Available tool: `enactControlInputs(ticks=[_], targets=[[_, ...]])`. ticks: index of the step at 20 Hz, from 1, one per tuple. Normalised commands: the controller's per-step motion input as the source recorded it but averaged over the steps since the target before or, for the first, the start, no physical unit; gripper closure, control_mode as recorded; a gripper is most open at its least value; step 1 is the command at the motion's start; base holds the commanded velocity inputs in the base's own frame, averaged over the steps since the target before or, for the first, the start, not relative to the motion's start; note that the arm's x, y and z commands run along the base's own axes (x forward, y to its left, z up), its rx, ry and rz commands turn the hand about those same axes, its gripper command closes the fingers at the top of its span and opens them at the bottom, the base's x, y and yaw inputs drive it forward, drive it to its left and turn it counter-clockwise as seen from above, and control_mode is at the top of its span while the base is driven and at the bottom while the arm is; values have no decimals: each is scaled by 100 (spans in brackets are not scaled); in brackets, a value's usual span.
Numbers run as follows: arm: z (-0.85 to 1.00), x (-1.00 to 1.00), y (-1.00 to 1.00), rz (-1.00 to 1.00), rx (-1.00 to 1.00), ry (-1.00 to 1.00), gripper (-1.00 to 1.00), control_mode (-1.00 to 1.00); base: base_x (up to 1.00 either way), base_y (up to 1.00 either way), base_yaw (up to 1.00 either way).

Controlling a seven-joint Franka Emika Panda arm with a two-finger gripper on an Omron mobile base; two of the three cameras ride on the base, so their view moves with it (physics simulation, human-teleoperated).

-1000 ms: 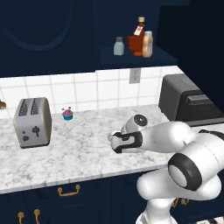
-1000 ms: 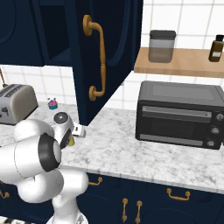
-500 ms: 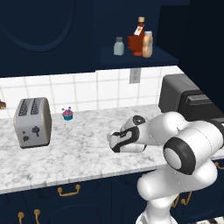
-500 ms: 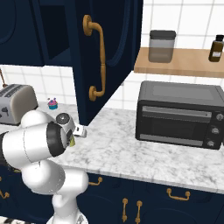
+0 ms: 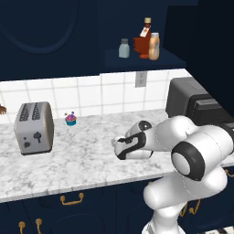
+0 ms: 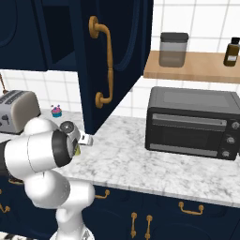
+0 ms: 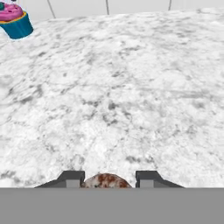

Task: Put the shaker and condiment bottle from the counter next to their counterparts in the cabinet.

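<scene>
Shaker (image 6: pixel 77 151) is hard to make out: in the right base view just a sliver of yellow-green shows under the gripper (image 6: pixel 80 144), tucked against the white arm. In the hand view a rounded, mottled brown-and-white top sits between the two dark fingertips (image 7: pixel 71 178), cut off by the bottom of the picture, so its body cannot be seen. The gripper (image 7: pixel 108 180) looks clamped on this small thing, low over the counter (image 7: pixel 131 87). In the left base view the hand (image 5: pixel 124 147) points left over the marble, and its tips and whatever they hold are hidden by the hand itself.

The condiment bottle (image 5: pixel 154 46) stands on the cabinet (image 5: pixel 137 61) shelf, just beside the dark red leaf-shaped bottle (image 5: pixel 143 43), which it partly covers. The pale grey-blue shaker (image 5: pixel 123 48) stands a little to their left.

A toaster (image 5: pixel 33 127) and a cupcake (image 5: pixel 70 119) sit farther left on the counter; the cupcake is cut off at the corner of the hand view. A black toaster oven (image 6: pixel 190 123) stands to the right.
</scene>
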Motion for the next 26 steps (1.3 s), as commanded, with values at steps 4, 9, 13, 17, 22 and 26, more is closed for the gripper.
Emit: enactControlInputs(ticks=[4, 9, 13, 17, 22, 26], targets=[[49, -1, 0, 0, -2, -15, 100, -100, 0, 0, 0], [61, 0, 0, 0, -4, -10, 100, -100, 0, 0, 0], [68, 0, 0, 0, -1, -2, 100, -100, 0, 0, 0], [76, 0, 0, 0, 0, 0, 100, -100, 0, 0, 0], [74, 1, 0, 0, 0, 2, 100, -100, 0, 0, 0], [72, 0, 0, 0, 0, 1, 100, -100, 0, 0, 0]])
